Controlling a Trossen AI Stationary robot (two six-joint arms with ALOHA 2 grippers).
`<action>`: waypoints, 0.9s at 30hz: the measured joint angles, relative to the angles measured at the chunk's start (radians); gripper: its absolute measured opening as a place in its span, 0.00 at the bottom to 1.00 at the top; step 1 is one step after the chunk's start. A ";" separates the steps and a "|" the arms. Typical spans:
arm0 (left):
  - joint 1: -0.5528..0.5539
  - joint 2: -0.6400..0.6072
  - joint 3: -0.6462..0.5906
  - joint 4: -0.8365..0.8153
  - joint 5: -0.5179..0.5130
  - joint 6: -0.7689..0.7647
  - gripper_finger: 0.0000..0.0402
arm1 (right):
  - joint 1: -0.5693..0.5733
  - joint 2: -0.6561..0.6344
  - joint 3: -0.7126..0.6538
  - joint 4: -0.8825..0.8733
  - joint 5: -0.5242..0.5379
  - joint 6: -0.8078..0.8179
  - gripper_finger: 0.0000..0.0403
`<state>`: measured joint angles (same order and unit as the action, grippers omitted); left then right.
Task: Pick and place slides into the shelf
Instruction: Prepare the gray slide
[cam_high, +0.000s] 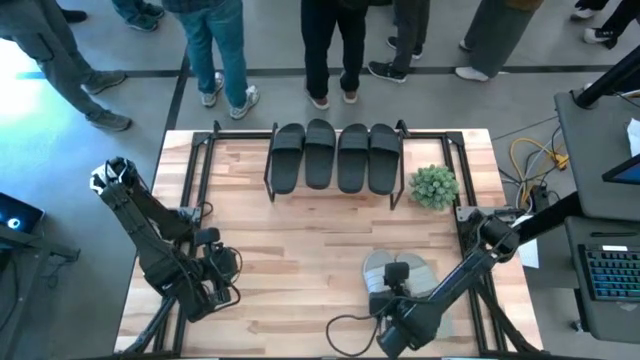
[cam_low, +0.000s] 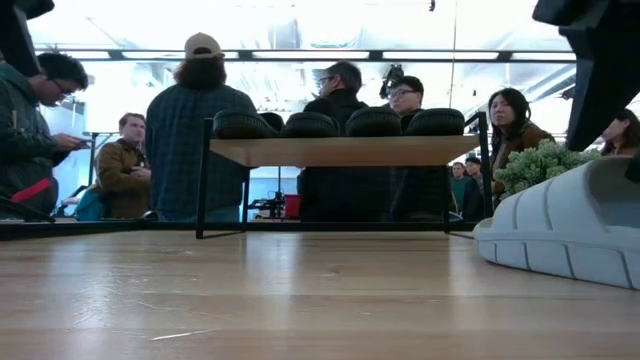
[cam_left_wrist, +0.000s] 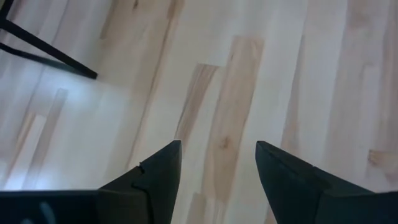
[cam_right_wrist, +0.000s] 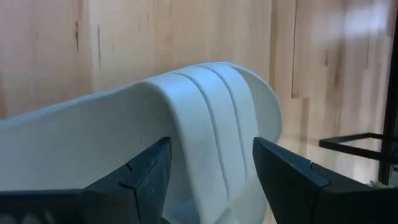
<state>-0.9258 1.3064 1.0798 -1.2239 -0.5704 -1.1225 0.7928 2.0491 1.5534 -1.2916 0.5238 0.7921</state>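
My right tool (cam_right_wrist: 211, 168), spread, straddles the strap of the near-right light slide (cam_right_wrist: 205, 112); its length points far toward the shelf (cam_high: 335, 190)

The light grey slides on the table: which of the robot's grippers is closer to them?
The right. The right gripper is directly over the light grey slides, its open fingers straddling one strap. The left gripper waits open over bare table, far off on the other side.

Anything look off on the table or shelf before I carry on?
Nothing stands out. Four dark slides sit side by side on the shelf; two light grey slides lie flat near the right pincer, whose open fingers straddle one strap. The left pincer is open over bare wood.
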 joint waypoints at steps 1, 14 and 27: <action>-0.004 0.000 0.000 0.000 0.000 -0.007 0.48 | 0.000 0.000 -0.001 -0.003 -0.001 -0.007 0.53; -0.011 0.000 -0.010 -0.001 -0.033 -0.024 0.48 | 0.002 -0.051 -0.056 0.049 -0.032 -0.020 0.54; -0.011 0.000 -0.043 0.000 -0.033 -0.054 0.48 | -0.037 -0.051 -0.191 0.127 0.007 -0.042 0.51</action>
<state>-0.9363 1.3067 1.0370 -1.2234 -0.6033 -1.1762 0.7554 1.9980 1.3624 -1.1647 0.5307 0.7503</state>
